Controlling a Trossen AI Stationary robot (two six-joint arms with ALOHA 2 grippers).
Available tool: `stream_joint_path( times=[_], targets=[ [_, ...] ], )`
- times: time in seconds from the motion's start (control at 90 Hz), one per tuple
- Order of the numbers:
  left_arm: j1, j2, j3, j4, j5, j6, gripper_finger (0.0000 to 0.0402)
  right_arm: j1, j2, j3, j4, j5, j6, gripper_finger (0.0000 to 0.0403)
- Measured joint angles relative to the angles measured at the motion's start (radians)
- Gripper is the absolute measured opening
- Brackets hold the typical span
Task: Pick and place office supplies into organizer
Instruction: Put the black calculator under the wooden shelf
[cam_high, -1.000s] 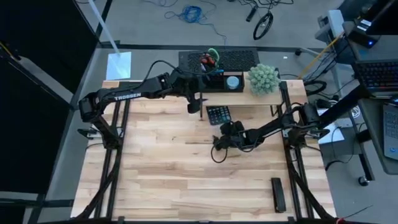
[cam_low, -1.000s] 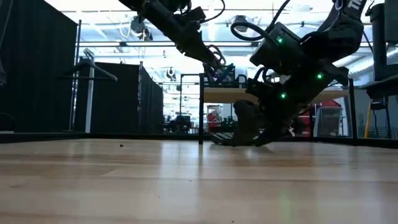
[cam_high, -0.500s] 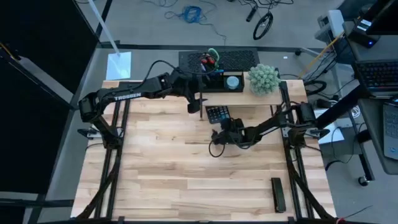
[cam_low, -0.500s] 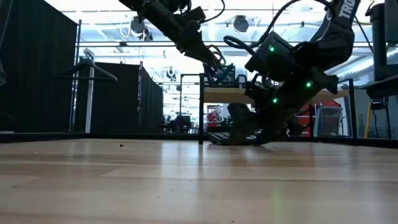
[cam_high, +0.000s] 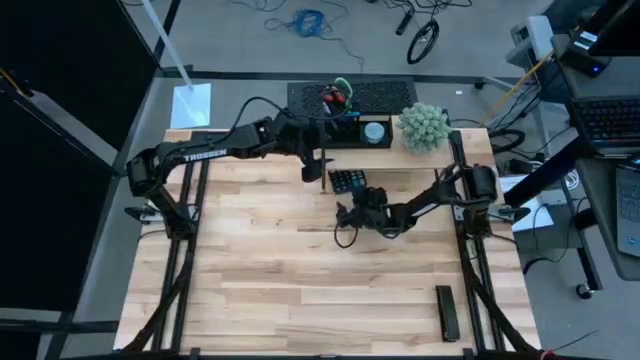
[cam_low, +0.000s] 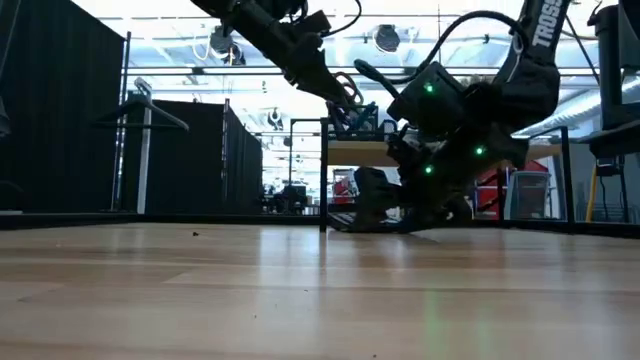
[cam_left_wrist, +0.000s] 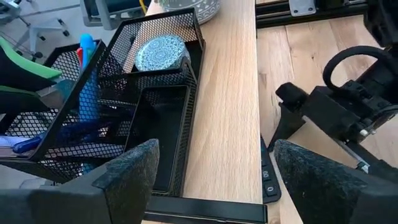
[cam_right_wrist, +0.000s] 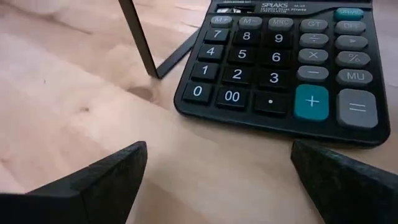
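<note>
The right claw is low over the worktop, and its two fingers are wide apart with nothing between them. Just in front of it lies the black calculator, beside a thin leg of the wooden shelf. The left claw hangs by the shelf's front edge, above the worktop, and its fingers are apart and empty too. The organizer sits on the shelf. Inside it are the round blue-grey disc, a blue pen standing up, and the scissors with black and green handles at its left end. So the supplies I can see look already put away. A flat dark thing lies far off near the front right corner of the worktop; I cannot tell what it is. The pen looks light, stiff and smooth, so it could slip or roll. I think it is best pinched around its middle. The disc looks flat and hard, so its edges seem the place to squeeze.
</note>
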Motion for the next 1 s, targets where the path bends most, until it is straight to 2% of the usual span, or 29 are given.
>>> stream_joint_path(
  times=[0.178,0.322,0.444,0.511,0.667,0.844,1.0],
  targets=[
    [0.0,0.0,0.0,-0.001,0.0,0.0,0.0309,0.007,-0.026,-0.001,-0.027,-0.058,-0.07,0.0384],
    [0.0,0.0,0.0,-0.006,0.0,0.0,0.0309,0.051,-0.099,-0.001,-0.186,-0.079,-0.081,0.0384],
    [0.0,0.0,0.0,-0.008,0.0,0.0,0.0309,0.07,-0.134,-0.014,-0.351,0.015,0.05,0.0384],
    [0.0,0.0,0.0,-0.009,0.0,0.0,0.0309,0.075,-0.138,-0.037,-0.375,0.061,0.13,0.0384],
    [0.0,0.0,0.0,-0.008,0.0,0.0,0.0309,0.051,-0.143,-0.106,-0.304,0.079,0.185,0.0384],
    [0.0,0.0,0.0,-0.004,0.0,0.0,0.0309,0.001,-0.141,-0.155,-0.132,0.07,0.045,0.0384],
    [0.0,0.0,0.0,0.002,0.0,0.0,0.0309,-0.062,-0.131,-0.156,-0.051,0.045,-0.047,0.0384]
  ],
)
